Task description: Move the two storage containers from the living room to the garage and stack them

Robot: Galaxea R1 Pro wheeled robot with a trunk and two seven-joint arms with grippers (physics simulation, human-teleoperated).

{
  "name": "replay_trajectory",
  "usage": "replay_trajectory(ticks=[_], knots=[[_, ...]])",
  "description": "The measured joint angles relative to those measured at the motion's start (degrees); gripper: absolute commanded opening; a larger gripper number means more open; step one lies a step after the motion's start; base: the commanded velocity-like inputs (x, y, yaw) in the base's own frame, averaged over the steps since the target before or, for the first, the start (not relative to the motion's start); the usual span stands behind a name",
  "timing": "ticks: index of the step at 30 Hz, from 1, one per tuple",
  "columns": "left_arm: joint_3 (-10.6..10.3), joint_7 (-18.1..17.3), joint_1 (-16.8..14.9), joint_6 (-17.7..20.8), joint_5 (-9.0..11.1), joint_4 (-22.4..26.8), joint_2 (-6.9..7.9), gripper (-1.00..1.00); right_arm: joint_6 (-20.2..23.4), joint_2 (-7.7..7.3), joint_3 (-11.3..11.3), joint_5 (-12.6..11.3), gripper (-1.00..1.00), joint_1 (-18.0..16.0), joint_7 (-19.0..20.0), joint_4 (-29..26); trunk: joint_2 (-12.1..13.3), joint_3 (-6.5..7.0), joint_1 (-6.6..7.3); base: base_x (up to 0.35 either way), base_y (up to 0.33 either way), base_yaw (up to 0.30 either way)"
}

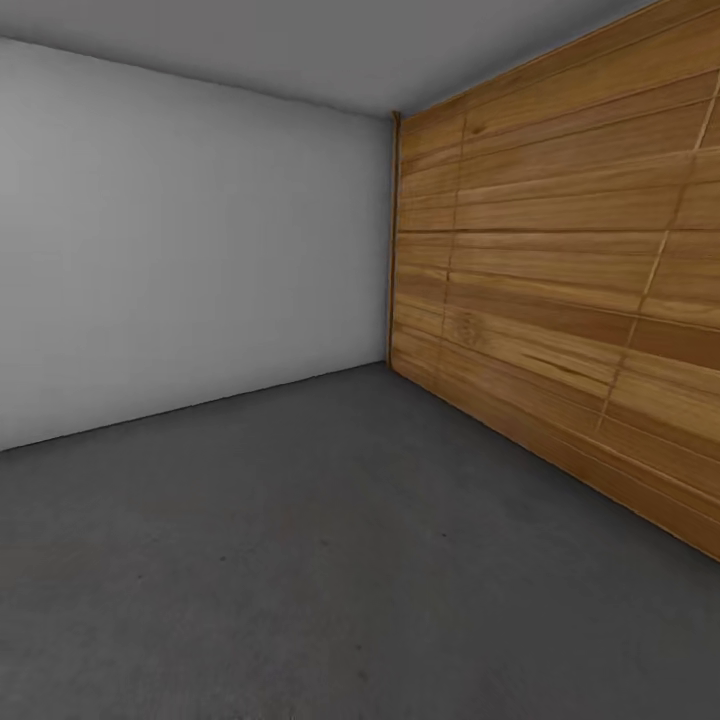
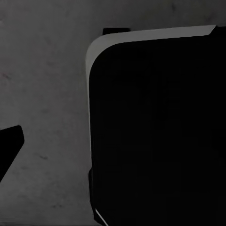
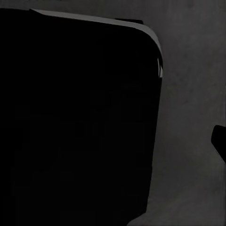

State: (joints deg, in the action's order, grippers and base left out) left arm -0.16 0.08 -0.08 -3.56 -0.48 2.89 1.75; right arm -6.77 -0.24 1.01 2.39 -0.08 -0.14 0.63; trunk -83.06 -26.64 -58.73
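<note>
Grey concrete floor [image 1: 330,560], dark and mottled, is recorded across the garage. Honey-brown panelled doors [image 1: 560,280] are set along the right side; a pale grey wall [image 1: 190,240] closes the far end. A black rounded robot body [image 2: 155,132] is seen above the floor in both wrist views. Containers are not sighted here; hand states cannot be told.

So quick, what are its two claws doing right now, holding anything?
Left claw: cannot be told; its wrist camera looks down at the grey floor and a black body.
Right claw: cannot be told either; same sort of view.
</note>
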Motion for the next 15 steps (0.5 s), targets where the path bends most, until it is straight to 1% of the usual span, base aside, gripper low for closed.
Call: replay_trajectory(ticks=[15], knots=[[0.0,0.0,0.0,0.0,0.0,0.0,-0.02,1.0,-1.4,-0.07,-0.2,0.0,1.0,0.0,0.0,0.0,0.0,0.0,0.0,0.0,0.0,0.3]])
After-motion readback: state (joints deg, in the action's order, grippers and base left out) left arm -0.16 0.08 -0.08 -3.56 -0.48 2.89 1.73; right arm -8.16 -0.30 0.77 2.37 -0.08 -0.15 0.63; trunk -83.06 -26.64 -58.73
